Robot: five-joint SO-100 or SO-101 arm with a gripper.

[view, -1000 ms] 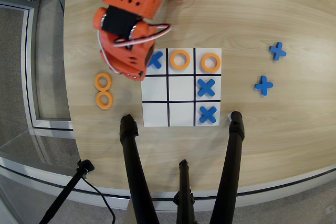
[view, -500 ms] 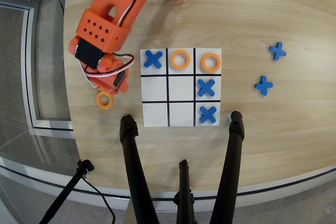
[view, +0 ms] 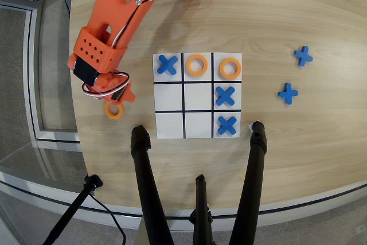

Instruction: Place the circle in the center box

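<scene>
Fingers of the gripper (view: pixel 112 97) were hidden under the orange arm (view: pixel 114 15) in the overhead view, so I could not tell whether they were spread or clenched, nor whether they touched anything. The gripper hung over the wooden table (view: pixel 287 21) left of the white board (view: pixel 170 125), right above one orange circle (view: pixel 114 110) whose upper edge slipped beneath it. Two more orange rings (view: pixel 196 65) sat in the top middle and top right cells of the board. Blue crosses (view: pixel 225 95) filled the top left, middle right and bottom right cells. The center box (view: pixel 198 96) lay bare, well apart from the circle by the gripper. Two spare blue crosses (view: pixel 288 93) rested on the table to the right. Black tripod legs (view: pixel 252 182) stood along the near edge. No writing could be read anywhere.
</scene>
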